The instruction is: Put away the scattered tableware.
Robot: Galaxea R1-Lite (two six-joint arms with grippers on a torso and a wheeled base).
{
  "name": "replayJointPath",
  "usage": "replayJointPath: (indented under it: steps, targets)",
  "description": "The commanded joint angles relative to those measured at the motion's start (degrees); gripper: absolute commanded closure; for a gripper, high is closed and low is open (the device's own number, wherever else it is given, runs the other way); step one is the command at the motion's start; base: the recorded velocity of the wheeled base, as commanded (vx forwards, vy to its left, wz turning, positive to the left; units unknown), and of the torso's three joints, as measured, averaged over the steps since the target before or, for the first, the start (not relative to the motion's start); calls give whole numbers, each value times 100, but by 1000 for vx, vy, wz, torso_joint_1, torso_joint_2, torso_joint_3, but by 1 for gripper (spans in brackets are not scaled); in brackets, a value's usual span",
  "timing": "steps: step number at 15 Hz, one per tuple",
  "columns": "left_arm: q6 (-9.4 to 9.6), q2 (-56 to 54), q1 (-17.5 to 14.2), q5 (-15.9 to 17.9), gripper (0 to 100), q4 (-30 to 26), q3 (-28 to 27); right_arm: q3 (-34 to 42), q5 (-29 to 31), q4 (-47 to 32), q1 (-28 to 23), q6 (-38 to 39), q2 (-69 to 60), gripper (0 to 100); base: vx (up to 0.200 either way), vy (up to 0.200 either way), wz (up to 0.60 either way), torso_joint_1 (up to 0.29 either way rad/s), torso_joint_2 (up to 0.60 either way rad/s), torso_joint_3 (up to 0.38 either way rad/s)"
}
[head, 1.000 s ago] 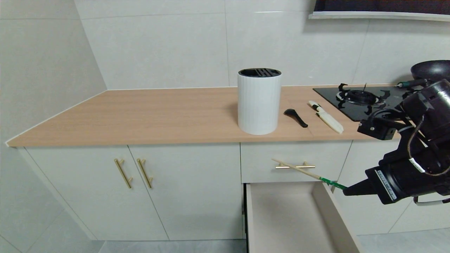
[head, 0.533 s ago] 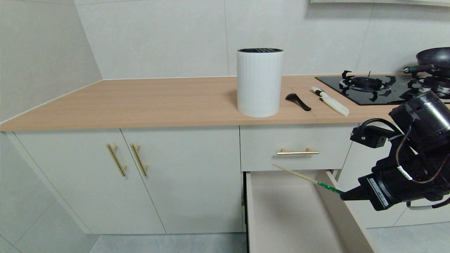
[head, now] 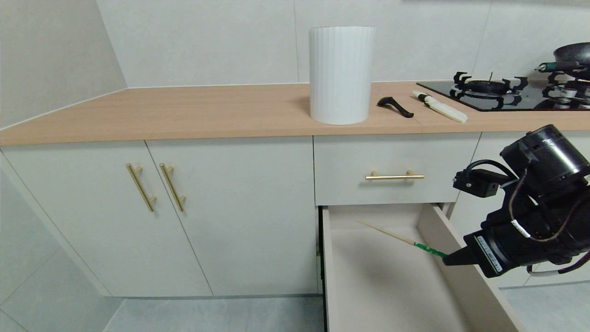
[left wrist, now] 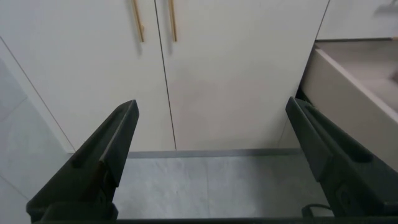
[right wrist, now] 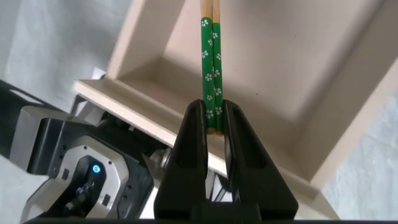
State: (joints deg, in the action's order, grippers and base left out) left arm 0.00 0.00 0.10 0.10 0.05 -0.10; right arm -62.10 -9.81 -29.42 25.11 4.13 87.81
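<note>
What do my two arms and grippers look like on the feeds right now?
The right arm is black, with a fat round joint, a looped black cable and a white printed label. The right gripper tapers to a narrow black tip. The left gripper has two flat, dark, wedge-shaped fingers.

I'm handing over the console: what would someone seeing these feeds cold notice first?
The right gripper, low on the right, is shut on a pair of green-ended chopsticks that slant over the open drawer. Next comes the tall white ribbed holder on the wooden counter, with a black spoon and a pale knife lying to its right.
</note>
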Motion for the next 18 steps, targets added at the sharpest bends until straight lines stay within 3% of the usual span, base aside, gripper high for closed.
replayJointPath:
  steps: [1, 5, 8, 12, 16, 18]
  targets:
    - [0, 9, -1, -1, 0, 4, -8, 40, -3, 41, 2, 0, 35, 100, 0, 0, 0, -32, 173, 124]
    - [0, 9, -1, -1, 0, 4, -8, 233, 15, 489, 152, 9, 175, 100, 0, 0, 0, -7, 26, 13]
    - [0, 9, -1, -1, 0, 4, -8, 312, 542, 1026, 178, 61, 896, 100, 0, 0, 0, 0, 0, 0]
    - [0, 9, -1, -1, 0, 4, 1, -13, 709, 2019, 178, 1169, 2425, 100, 0, 0, 0, 0, 0, 0]
    - [0, 9, -1, -1, 0, 4, 1, -101, 841, 2968, 205, 1512, 3410, 100, 0, 0, 0, 0, 0, 0]
    - [0, 9, -1, -1, 0, 4, -8, -250, 911, 3047, 292, 1591, 3735, 100, 0, 0, 0, 0, 0, 0]
